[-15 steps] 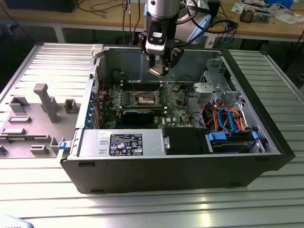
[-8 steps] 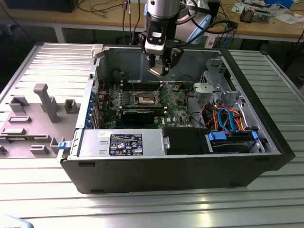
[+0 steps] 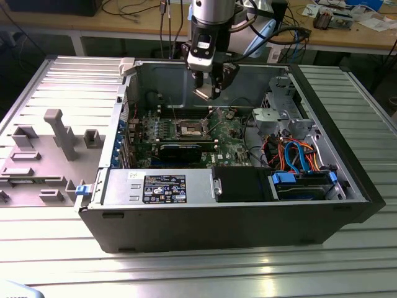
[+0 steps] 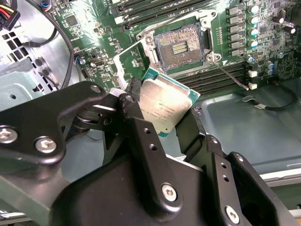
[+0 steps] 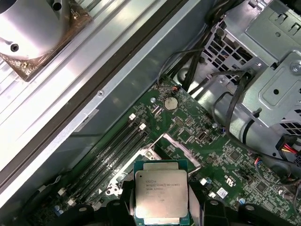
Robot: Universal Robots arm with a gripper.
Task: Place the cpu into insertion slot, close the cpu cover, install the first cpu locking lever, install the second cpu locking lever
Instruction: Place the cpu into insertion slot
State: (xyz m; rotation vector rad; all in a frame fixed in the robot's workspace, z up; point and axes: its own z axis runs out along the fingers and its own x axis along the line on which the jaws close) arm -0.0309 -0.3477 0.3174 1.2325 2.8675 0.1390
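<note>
The claw [image 3: 209, 92] clenches the cpu [image 5: 161, 197] above the open computer case [image 3: 217, 226], which rests on a ribbed grey metal table [image 3: 186, 273].

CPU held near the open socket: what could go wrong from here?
The pincer grips the cpu only by two edges, so it might slip or twist. The socket contacts lie bare; an off-square landing could bend them. The released locking lever juts beside the socket and might snag.
</note>
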